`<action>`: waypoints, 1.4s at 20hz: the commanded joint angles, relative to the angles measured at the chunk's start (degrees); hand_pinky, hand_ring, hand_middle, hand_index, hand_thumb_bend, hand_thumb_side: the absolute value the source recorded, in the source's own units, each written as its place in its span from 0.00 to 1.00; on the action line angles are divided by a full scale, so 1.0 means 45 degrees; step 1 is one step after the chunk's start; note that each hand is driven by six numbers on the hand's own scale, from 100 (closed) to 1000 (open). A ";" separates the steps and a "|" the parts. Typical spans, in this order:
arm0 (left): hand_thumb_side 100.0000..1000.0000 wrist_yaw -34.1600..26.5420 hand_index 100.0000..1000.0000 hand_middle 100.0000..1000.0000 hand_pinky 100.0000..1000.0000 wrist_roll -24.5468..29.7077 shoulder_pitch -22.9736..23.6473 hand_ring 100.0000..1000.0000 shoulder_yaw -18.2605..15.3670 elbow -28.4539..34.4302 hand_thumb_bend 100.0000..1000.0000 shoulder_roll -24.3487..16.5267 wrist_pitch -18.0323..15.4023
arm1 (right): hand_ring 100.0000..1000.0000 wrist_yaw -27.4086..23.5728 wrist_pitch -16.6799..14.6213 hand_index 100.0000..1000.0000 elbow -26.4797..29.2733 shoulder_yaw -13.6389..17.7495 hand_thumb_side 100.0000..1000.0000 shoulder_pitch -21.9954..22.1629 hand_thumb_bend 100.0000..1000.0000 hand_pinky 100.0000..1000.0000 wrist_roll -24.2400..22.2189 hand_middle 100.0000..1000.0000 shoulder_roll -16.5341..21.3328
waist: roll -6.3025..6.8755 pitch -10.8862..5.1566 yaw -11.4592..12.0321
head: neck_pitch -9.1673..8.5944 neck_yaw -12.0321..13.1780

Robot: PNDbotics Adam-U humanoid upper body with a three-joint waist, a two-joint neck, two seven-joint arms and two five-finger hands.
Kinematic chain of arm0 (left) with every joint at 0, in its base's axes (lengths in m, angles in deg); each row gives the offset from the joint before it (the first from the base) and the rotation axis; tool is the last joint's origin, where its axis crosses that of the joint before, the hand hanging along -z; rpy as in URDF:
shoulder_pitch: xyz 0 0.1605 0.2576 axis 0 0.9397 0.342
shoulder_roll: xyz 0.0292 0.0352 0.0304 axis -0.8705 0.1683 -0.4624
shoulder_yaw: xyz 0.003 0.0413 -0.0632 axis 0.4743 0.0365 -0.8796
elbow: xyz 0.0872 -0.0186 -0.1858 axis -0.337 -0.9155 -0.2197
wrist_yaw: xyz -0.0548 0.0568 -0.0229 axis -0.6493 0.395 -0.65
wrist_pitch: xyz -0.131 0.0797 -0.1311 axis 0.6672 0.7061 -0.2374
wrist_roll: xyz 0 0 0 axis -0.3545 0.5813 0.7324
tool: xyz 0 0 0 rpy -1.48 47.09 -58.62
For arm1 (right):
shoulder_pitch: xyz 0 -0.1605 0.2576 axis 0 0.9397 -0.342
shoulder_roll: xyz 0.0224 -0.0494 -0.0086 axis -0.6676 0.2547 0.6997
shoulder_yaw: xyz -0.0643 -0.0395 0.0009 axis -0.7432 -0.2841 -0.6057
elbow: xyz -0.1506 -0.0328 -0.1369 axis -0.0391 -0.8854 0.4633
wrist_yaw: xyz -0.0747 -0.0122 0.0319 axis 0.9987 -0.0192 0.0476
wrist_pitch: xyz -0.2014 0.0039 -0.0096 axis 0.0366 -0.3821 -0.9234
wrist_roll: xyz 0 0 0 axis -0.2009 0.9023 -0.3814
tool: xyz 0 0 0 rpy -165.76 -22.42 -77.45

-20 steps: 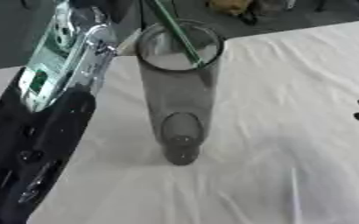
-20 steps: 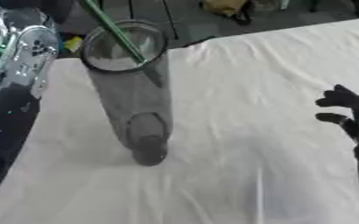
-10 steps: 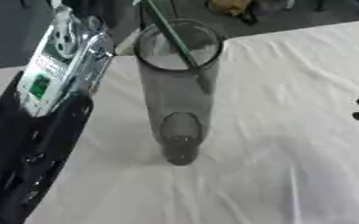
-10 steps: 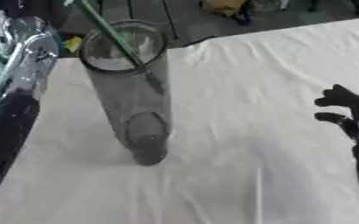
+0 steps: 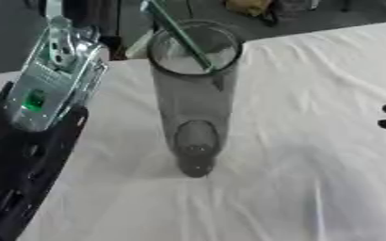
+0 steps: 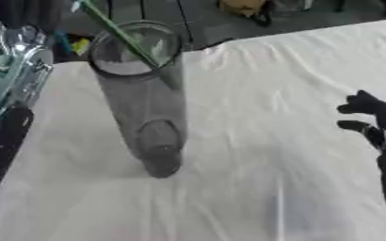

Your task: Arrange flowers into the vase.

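The left arm [image 5: 31, 141] fills the near left side; its hand is partly out of view. At the right edge the right hand [image 6: 376, 117] rests with relaxed, empty fingers. The clear glass vase [image 5: 195, 99] stands upright on the white tablecloth [image 5: 311, 164]. A green flower stem [image 5: 180, 35] leans inside its mouth.
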 commanded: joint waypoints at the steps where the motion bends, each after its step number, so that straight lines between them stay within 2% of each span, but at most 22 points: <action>1: 0.81 0.0585 0.26 0.17 0.02 -0.0019 -0.0162 0.18 -0.0099 0.0107 0.00 -0.0394 0.0266 | 1.00 0.0003 0.0009 0.77 0.0248 0.0086 1.00 -0.0047 0.00 0.70 0.0038 0.63 0.0127 | -0.0016 -0.0333 0.0023 | 0.0127 -0.0026; 15: 0.79 0.3031 0.36 0.29 0.07 0.1341 -0.0044 0.32 0.0135 0.0038 0.00 -0.0606 0.2318 | 1.00 -0.0035 0.0022 0.77 0.0248 0.0072 1.00 0.0005 0.00 0.70 0.0027 0.62 0.0144 | -0.0045 -0.0493 0.0201 | 0.0277 -0.0085; 24: 0.76 0.4121 0.43 0.39 0.12 0.1865 0.0012 0.40 0.0210 0.0071 0.00 -0.0681 0.2871 | 1.00 -0.0033 0.0060 0.77 0.0248 0.0077 1.00 0.0033 0.00 0.70 0.0025 0.62 0.0137 | 0.0004 -0.0560 0.0221 | 0.0280 -0.0098; 28: 0.75 0.4733 0.44 0.40 0.12 0.2166 0.0005 0.41 0.0241 0.0101 0.00 -0.0671 0.3115 | 1.00 -0.0027 0.0088 0.77 0.0248 0.0085 1.00 0.0057 0.00 0.70 0.0026 0.62 0.0123 | 0.0014 -0.0595 0.0213 | 0.0282 -0.0095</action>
